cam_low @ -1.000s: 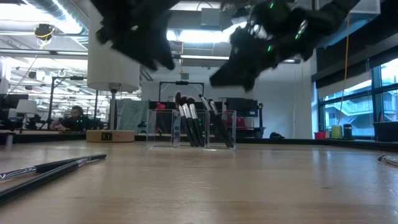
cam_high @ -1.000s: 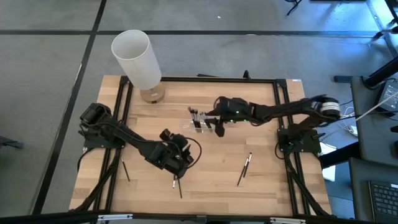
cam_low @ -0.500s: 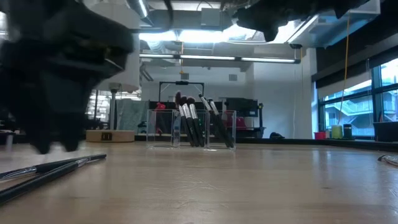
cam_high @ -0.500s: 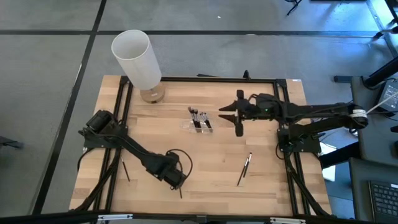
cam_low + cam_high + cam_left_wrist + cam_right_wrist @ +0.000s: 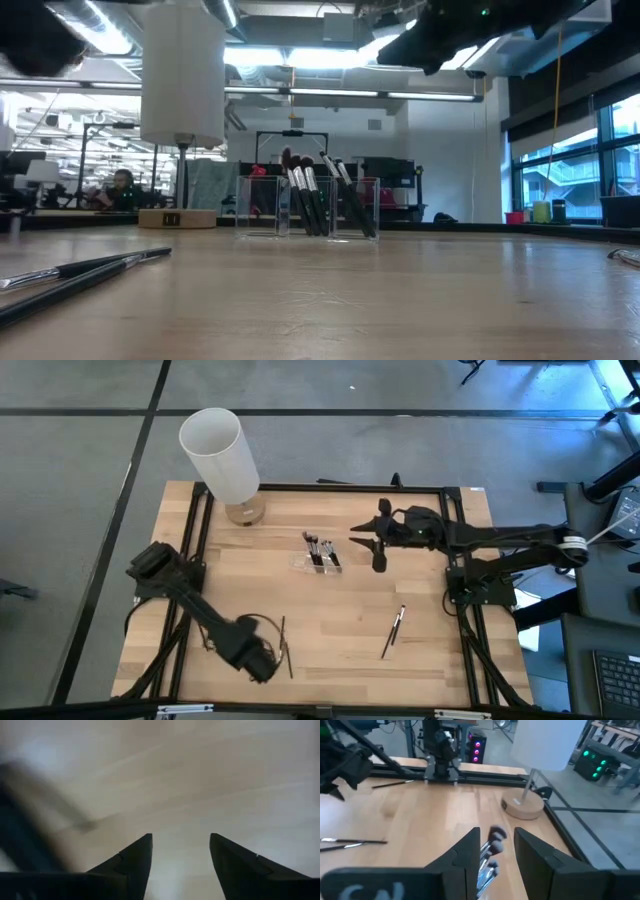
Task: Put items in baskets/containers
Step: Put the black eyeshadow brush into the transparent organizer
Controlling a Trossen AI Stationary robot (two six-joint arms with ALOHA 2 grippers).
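A small clear organizer (image 5: 318, 554) stands on the wood table's far middle, with several dark brushes (image 5: 305, 195) leaning upright in it. Loose brushes lie flat on the table: one (image 5: 286, 646) near the front, one (image 5: 204, 635) at the left, two (image 5: 393, 632) at the right. My left gripper (image 5: 258, 660) is open and points down over bare wood (image 5: 180, 810), just left of the front brush. My right gripper (image 5: 362, 548) is open and raised, right of the organizer; the bristle tips (image 5: 492, 845) show beyond its fingers.
A tall white cylinder (image 5: 220, 455) stands on a round wooden base (image 5: 243, 512) at the far left corner. Black frame rails (image 5: 190, 550) run along the table's sides. Bare wood lies between the organizer and the front edge.
My left gripper has swept from the table's middle toward the near left and sunk lower, turning as it went. My right gripper has drawn back from the organizer toward the right edge and risen. The brushes in the organizer have stayed put.
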